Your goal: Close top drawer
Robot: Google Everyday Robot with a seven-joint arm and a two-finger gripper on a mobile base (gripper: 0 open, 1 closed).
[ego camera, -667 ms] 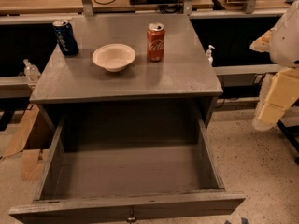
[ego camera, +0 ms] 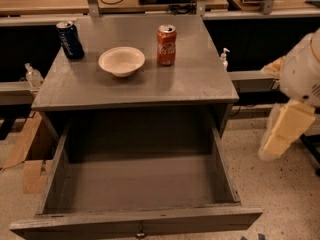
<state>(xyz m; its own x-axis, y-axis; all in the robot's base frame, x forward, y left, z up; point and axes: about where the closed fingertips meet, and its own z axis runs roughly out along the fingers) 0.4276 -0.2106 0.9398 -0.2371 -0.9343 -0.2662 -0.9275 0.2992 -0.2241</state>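
The top drawer [ego camera: 135, 184] of the grey wooden cabinet stands pulled far out towards me, and its inside is empty. Its worn front panel [ego camera: 75, 225] runs along the bottom edge of the view, with the small dark knob [ego camera: 140, 232] at its centre. My gripper is in view. Its cream fingers and the white wrist show at the right edge, right of the drawer's right wall and apart from it.
On the cabinet top [ego camera: 200, 79] stand a blue can [ego camera: 69, 39], a white bowl [ego camera: 121, 61] and a red cola can [ego camera: 166, 44]. Cardboard [ego camera: 27, 154] leans at the left of the cabinet. Desks with cables run along the back.
My arm at the right edge has sunk a little and moved slightly left. The drawer and the things on the cabinet have not moved.
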